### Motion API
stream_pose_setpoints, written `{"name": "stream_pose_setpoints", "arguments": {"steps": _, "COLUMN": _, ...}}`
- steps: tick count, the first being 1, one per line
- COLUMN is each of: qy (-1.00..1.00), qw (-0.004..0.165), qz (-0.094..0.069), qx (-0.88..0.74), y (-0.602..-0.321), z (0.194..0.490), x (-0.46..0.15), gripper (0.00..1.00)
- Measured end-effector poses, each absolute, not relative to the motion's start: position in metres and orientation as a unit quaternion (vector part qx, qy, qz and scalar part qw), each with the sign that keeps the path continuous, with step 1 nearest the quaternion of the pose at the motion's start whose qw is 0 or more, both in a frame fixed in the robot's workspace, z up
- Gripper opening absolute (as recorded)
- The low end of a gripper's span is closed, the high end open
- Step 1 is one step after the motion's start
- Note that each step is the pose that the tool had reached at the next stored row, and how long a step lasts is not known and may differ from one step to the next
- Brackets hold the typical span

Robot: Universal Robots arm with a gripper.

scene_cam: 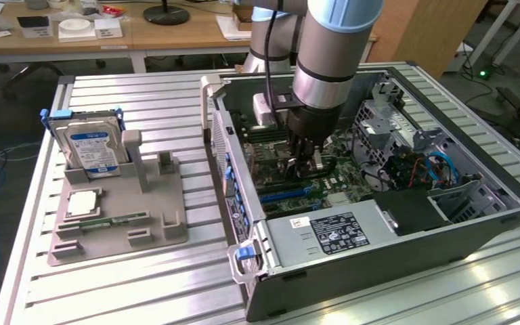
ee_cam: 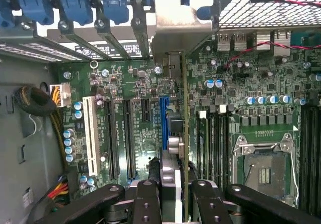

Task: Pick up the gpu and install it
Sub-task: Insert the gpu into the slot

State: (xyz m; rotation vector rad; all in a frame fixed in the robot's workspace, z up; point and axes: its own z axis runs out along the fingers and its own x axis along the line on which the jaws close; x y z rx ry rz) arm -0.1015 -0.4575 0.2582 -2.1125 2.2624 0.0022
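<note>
The arm is reaching down into the open computer case (scene_cam: 477, 223), and the hand (scene_cam: 303, 162) is clamping the gpu (ee_cam: 183, 148) edge-on between its fingers (ee_cam: 148, 196), just over the motherboard (ee_cam: 251, 83). In the wrist view the card is hanging straight below the hand, seen along its thin edge, its long axis running in line with the blue expansion slot (ee_cam: 163, 123) and lying just beside it, toward the memory slots. The card's silver end bracket (ee_cam: 183, 25) is sitting up against the case's rear wall, next to the blue slot latches (ee_cam: 75, 5). From this angle I cannot tell whether the card's edge is already touching the slot or sitting slightly off it. Inside the case, the empty processor socket (ee_cam: 263, 169) is showing beside the memory slots, and the power supply (scene_cam: 332, 233) is filling the near end. Out on the slatted desk (scene_cam: 106, 298), at the exterior view's left, a grey holder tray (scene_cam: 165, 233) is carrying the hard drive (scene_cam: 93, 149) upright, a processor chip (scene_cam: 84, 203) lying flat and a small memory stick (scene_cam: 126, 219).
</note>
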Motion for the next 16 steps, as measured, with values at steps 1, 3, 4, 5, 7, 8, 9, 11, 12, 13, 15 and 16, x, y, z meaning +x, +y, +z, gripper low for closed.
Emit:
{"name": "stream_pose_setpoints", "arguments": {"steps": 1, "qy": 0.731, "qw": 0.023, "qz": 0.001, "qx": -0.682, "y": -0.458, "z": 0.257, "x": -0.102, "gripper": 0.28}}
{"name": "stream_pose_setpoints", "arguments": {"steps": 3, "qy": 0.731, "qw": 0.023, "qz": 0.001, "qx": -0.682, "y": -0.458, "z": 0.254, "x": -0.102, "gripper": 0.28}}
{"name": "stream_pose_setpoints", "arguments": {"steps": 4, "qy": 0.731, "qw": 0.023, "qz": 0.001, "qx": -0.682, "y": -0.46, "z": 0.254, "x": -0.102, "gripper": 0.28}}
{"name": "stream_pose_setpoints", "arguments": {"steps": 5, "qy": 0.731, "qw": 0.023, "qz": 0.001, "qx": -0.682, "y": -0.461, "z": 0.253, "x": -0.102, "gripper": 0.28}}
{"name": "stream_pose_setpoints", "arguments": {"steps": 7, "qy": 0.731, "qw": 0.023, "qz": 0.001, "qx": -0.682, "y": -0.462, "z": 0.251, "x": -0.102, "gripper": 0.28}}
{"name": "stream_pose_setpoints", "arguments": {"steps": 8, "qy": 0.731, "qw": 0.023, "qz": 0.001, "qx": -0.682, "y": -0.462, "z": 0.25, "x": -0.102, "gripper": 0.28}}
{"name": "stream_pose_setpoints", "arguments": {"steps": 9, "qy": 0.731, "qw": 0.023, "qz": 0.001, "qx": -0.682, "y": -0.463, "z": 0.25, "x": -0.102, "gripper": 0.28}}
{"name": "stream_pose_setpoints", "arguments": {"steps": 11, "qy": 0.731, "qw": 0.023, "qz": 0.001, "qx": -0.682, "y": -0.463, "z": 0.248, "x": -0.102, "gripper": 0.28}}
{"name": "stream_pose_setpoints", "arguments": {"steps": 12, "qy": 0.731, "qw": 0.023, "qz": 0.001, "qx": -0.682, "y": -0.463, "z": 0.248, "x": -0.103, "gripper": 0.28}}
{"name": "stream_pose_setpoints", "arguments": {"steps": 13, "qy": 0.731, "qw": 0.023, "qz": 0.001, "qx": -0.682, "y": -0.463, "z": 0.247, "x": -0.104, "gripper": 0.28}}
{"name": "stream_pose_setpoints", "arguments": {"steps": 15, "qy": 0.73, "qw": 0.023, "qz": 0.001, "qx": -0.683, "y": -0.463, "z": 0.246, "x": -0.105, "gripper": 0.28}}
{"name": "stream_pose_setpoints", "arguments": {"steps": 16, "qy": 0.73, "qw": 0.023, "qz": 0.001, "qx": -0.683, "y": -0.463, "z": 0.245, "x": -0.105, "gripper": 0.28}}
